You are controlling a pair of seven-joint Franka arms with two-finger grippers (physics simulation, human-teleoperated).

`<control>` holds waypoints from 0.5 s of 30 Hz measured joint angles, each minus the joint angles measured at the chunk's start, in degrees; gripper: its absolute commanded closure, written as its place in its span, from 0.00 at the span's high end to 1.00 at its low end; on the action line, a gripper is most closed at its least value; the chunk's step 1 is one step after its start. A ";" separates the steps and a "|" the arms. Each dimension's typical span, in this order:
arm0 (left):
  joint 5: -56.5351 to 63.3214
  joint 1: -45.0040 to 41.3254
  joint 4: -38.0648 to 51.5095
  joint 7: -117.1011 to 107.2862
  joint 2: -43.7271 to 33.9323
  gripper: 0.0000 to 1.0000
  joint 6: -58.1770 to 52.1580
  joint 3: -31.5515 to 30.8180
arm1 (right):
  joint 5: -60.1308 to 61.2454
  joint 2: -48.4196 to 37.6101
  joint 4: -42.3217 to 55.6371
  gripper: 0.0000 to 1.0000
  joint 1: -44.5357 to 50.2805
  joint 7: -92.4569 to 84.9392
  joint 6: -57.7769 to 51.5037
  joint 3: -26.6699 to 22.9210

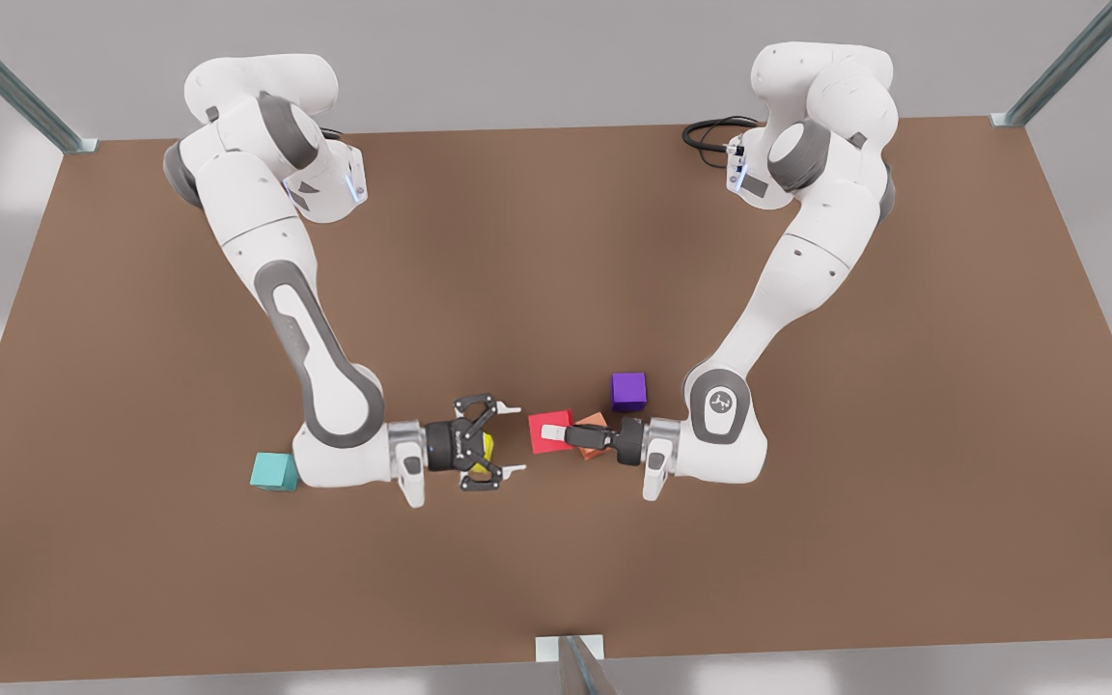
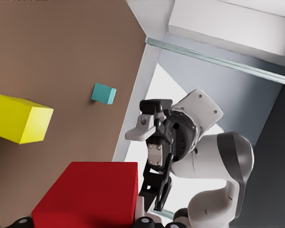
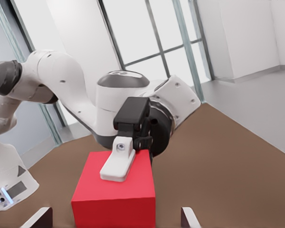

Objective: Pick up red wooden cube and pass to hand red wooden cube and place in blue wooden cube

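Observation:
The red wooden cube (image 1: 539, 425) hangs just above the table at front centre, with my left gripper (image 1: 554, 436) shut on it; that gripper is on the arm at the front view's right. One white finger (image 3: 118, 164) lies across the cube (image 3: 114, 199). My right gripper (image 1: 515, 440), the hand, faces it from the front view's left, open, its fingertips just short of the cube (image 2: 90, 194). The blue wooden cube (image 1: 273, 471) rests on the table beside the right arm's wrist, and is also visible far off as a teal cube (image 2: 103, 93).
A yellow cube (image 1: 487, 447) sits under the right gripper, partly hidden by it. A salmon-orange cube (image 1: 593, 425) lies behind the left gripper, and a purple cube (image 1: 628, 390) a little farther back. The brown table (image 1: 556, 241) stretches wide behind both arms.

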 measured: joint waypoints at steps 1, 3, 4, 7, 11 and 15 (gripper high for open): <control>0.00 0.00 0.00 0.39 -0.01 0.67 0.04 0.00 | 0.36 0.14 -0.19 1.00 0.23 -1.20 0.23 -0.02; -0.01 0.00 0.00 1.12 -0.03 0.67 0.11 0.00 | 0.93 0.47 -0.64 1.00 1.07 -3.40 1.01 -0.02; -0.01 -0.02 0.00 1.45 -0.03 0.67 0.14 0.00 | 1.13 0.57 -0.76 1.00 1.34 -4.41 1.41 -0.02; -0.06 -0.26 0.00 2.36 0.10 0.67 0.22 0.00 | 1.56 0.73 -1.06 1.00 1.83 -7.14 2.41 -0.02; -0.08 -0.67 0.00 3.36 0.30 0.67 0.72 0.00 | 2.40 1.28 -1.21 1.00 2.74 -10.19 3.85 -0.02; -0.09 -0.78 0.00 4.17 0.32 0.67 1.08 0.00 | 3.28 1.63 -1.18 1.00 3.68 -12.65 5.09 -0.01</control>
